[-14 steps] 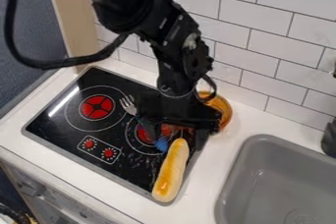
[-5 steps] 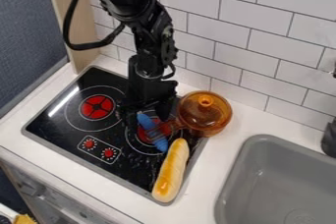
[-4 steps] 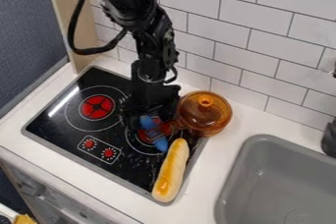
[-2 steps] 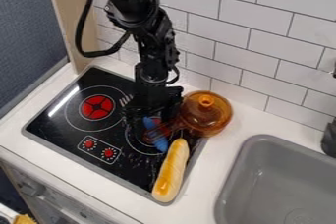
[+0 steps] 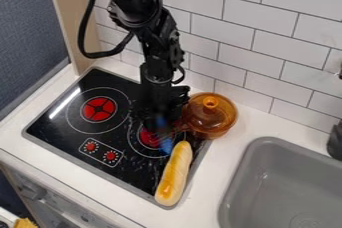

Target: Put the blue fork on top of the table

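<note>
Camera view. The gripper [image 5: 156, 108] is hanging low over the far right part of the black stovetop [image 5: 130, 166], with the arm coming down from the top edge. Whether it is clenching or releasing anything: cannot tell, as its own dark body and the blur are hiding the detail.

Task item: the blue fork [image 5: 166, 145] is showing its blurred handle below the gripper, over the right burner [image 5: 150, 137], and the handle is pointing toward the bread loaf [image 5: 175, 173]. The gripper is covering its other end.

Containers: an amber see-through pot [image 5: 212, 121], knob on top, is standing at the stovetop's far right corner, its handle extending left over the right burner; contents, cannot tell. The grey sink [image 5: 248, 171] is sitting in the white counter [image 5: 217, 154] at the near right.

Also noted: the loaf is lying along the stovetop's right edge, and two red knobs are sitting near the left burner [image 5: 98, 109].
</note>
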`<state>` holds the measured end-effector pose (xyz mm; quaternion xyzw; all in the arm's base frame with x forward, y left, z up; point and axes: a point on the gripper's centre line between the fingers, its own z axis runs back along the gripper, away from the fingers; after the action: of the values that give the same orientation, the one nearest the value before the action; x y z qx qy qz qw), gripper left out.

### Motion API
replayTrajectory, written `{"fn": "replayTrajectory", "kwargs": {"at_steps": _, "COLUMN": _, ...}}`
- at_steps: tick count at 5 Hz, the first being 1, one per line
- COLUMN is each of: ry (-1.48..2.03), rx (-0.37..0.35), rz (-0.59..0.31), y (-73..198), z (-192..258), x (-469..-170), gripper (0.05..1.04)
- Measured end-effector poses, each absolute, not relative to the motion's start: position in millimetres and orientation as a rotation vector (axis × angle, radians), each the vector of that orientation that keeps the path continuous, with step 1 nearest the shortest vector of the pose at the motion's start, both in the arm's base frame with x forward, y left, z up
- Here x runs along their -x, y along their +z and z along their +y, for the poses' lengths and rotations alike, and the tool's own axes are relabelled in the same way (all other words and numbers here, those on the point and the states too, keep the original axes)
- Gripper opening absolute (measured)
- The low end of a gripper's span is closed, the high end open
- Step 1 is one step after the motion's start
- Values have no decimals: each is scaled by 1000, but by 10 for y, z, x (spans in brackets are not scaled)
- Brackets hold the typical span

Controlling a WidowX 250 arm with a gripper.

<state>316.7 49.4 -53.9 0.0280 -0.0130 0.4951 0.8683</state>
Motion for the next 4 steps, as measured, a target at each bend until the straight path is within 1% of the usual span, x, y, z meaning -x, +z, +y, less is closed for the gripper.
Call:
{"fn": "replayTrajectory", "kwargs": {"at_steps": 1, "ry": 1047, "rx": -64, "rz": -29, "y": -541, "z": 536, "x": -3158, "gripper": 421}}
{"fn": "replayTrajectory", "kwargs": {"at_steps": 2, "ry": 1070, "rx": -71, "rz": -35, "y": -533, "z": 589, "x": -3156, "gripper": 418}}
{"fn": "replayTrajectory", "kwargs": {"at_steps": 3, "ry": 1131, "rx": -97, "rz": -42, "y": -513, "z": 734, "x": -3155, "gripper": 417}}
{"fn": "replayTrajectory", "kwargs": {"at_steps": 4, "ry": 1214, "rx": -164, "rz": -65, "y": -436, "z": 1023, "x": -3153, "gripper": 393}}
